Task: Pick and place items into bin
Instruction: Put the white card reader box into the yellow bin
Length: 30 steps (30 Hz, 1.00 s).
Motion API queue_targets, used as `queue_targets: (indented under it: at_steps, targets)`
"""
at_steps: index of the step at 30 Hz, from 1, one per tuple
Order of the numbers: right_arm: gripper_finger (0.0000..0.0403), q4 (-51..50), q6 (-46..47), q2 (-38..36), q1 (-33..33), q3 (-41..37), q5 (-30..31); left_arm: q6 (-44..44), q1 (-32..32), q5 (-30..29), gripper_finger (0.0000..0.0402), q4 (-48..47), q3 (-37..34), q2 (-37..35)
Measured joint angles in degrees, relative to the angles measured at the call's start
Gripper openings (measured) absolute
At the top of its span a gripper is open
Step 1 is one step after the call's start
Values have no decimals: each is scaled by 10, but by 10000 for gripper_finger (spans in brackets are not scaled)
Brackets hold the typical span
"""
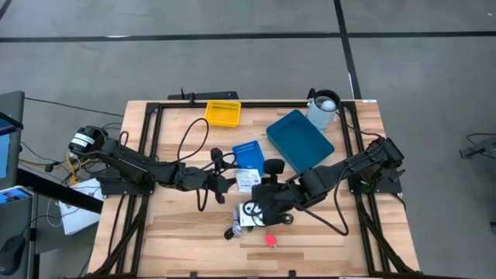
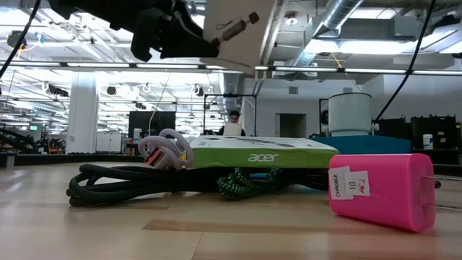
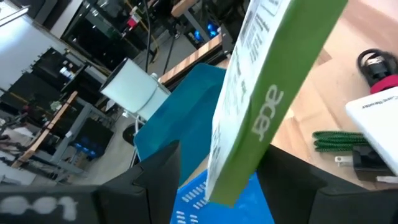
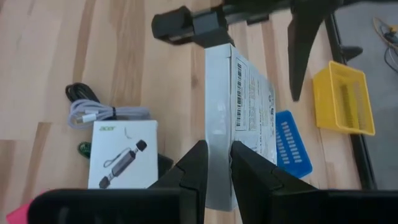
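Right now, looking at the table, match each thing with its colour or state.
Things:
1. basket
2. block
3. bin
4. big box

Colour or state:
A. held between the left gripper and the right gripper
B. teal
C. pink
D. yellow

Pairs: 1-D, 2-C, 3-B, 4-A
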Motion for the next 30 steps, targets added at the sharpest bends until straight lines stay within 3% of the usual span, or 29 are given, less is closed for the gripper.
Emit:
queue_targets:
  at_steps: [20,30]
  targets:
    - [54,34,-35,0,0,0,-1,0,0,21,186,0,0,0]
    - [54,34,-35,0,0,0,0,0,0,21,87,2,0,0]
